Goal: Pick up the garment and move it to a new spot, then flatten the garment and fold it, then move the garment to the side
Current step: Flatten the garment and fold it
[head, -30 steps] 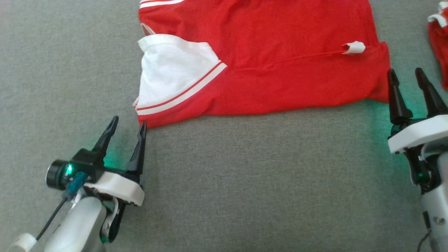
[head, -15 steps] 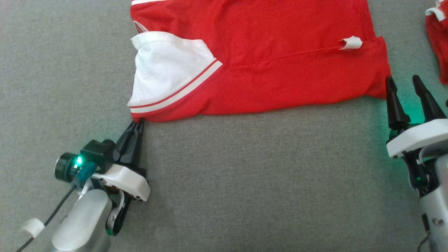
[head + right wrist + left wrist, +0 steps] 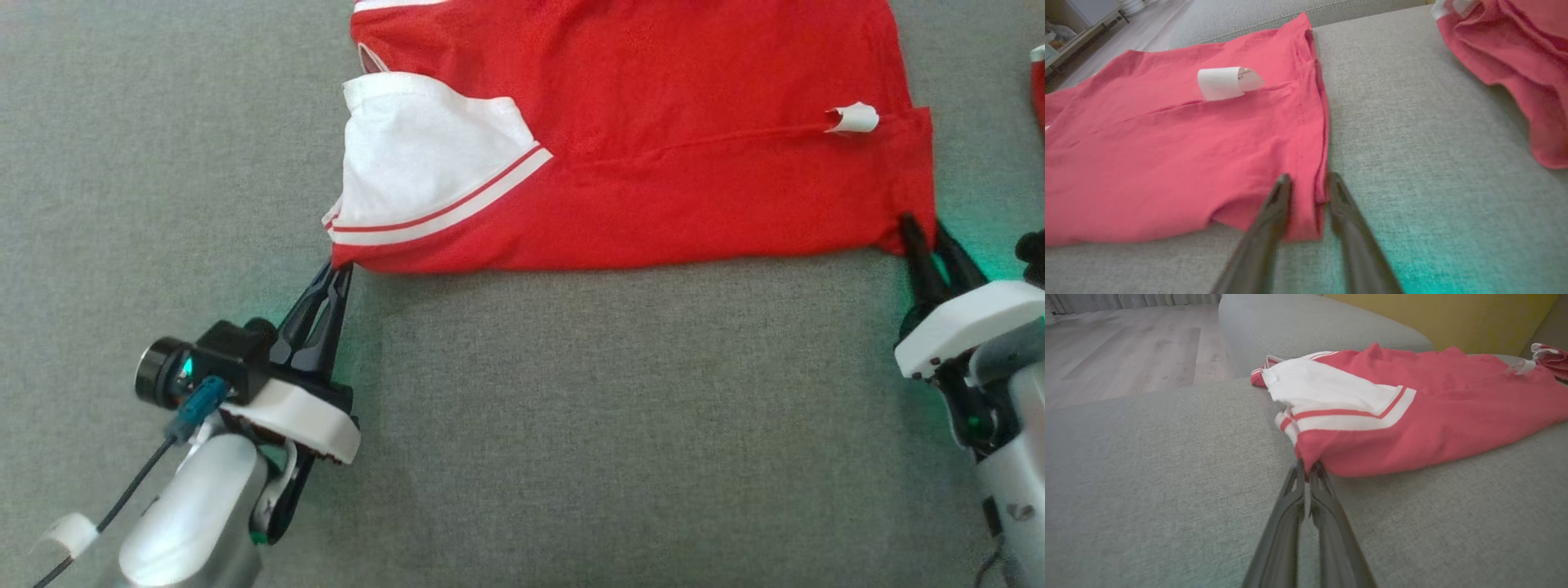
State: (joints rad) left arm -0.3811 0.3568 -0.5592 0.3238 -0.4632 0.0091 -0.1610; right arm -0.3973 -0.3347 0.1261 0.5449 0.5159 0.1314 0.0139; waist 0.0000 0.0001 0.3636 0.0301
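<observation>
Item one: one red garment [image 3: 653,147] with one white sleeve [image 3: 408,155] lies flat on the grey cushion [image 3: 571,425] at 12 o'clock. A second red garment [image 3: 1515,61] is at 2 o'clock. Two grippers: left gripper [image 3: 341,269], 8 o'clock, pinched tight on the near-left corner. Right gripper [image 3: 921,224], 4 o'clock, fingers slightly apart astride the near-right corner.

Home living room, grey fabric sofa [image 3: 1147,477], pale wood-plank floor [image 3: 1126,347], curtains [image 3: 1126,299], yellow wall [image 3: 1453,314]
</observation>
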